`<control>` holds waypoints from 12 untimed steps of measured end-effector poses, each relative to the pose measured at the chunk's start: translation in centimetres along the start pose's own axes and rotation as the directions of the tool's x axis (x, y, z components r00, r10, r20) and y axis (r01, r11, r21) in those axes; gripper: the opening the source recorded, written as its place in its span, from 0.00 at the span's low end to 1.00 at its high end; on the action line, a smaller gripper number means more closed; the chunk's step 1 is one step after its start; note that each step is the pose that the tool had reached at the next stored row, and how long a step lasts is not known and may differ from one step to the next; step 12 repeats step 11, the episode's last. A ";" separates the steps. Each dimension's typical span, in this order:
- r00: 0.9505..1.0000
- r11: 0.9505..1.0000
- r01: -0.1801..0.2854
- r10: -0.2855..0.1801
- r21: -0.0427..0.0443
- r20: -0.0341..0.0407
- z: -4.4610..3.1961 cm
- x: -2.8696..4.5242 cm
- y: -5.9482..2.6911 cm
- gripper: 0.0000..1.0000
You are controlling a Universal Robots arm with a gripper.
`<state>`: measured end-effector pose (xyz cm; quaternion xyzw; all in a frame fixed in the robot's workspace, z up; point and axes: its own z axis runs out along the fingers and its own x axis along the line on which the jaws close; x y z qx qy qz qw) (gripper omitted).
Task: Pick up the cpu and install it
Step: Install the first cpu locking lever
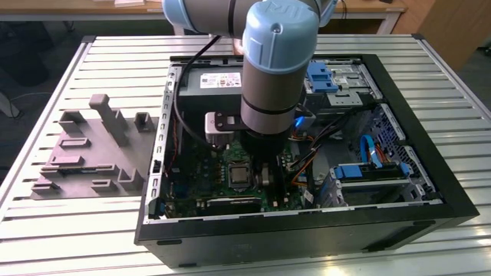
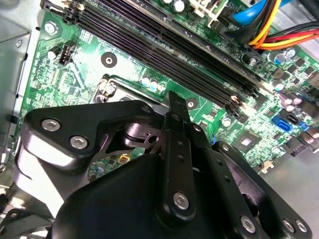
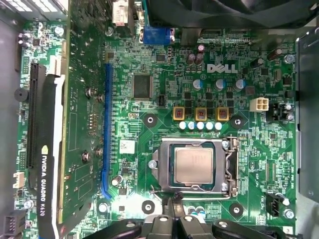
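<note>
Down inside the computer case (image 1: 429, 190), the gripper (image 3: 173, 206) hangs with its fingers drawn together on nothing, just beside the socket (image 3: 195, 167), where the cpu (image 3: 194, 165) already lies flat in the frame, so to me the placing looks done.
</note>
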<state>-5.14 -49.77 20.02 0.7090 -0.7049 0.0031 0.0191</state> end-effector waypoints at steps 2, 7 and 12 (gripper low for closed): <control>1.000 1.000 0.000 0.000 0.000 0.000 -0.37 0.01 0.01 0.11; 1.000 1.000 0.000 0.000 0.000 0.000 -0.86 0.02 0.02 0.11; 1.000 1.000 0.000 0.000 0.000 0.000 -0.89 0.03 0.02 0.11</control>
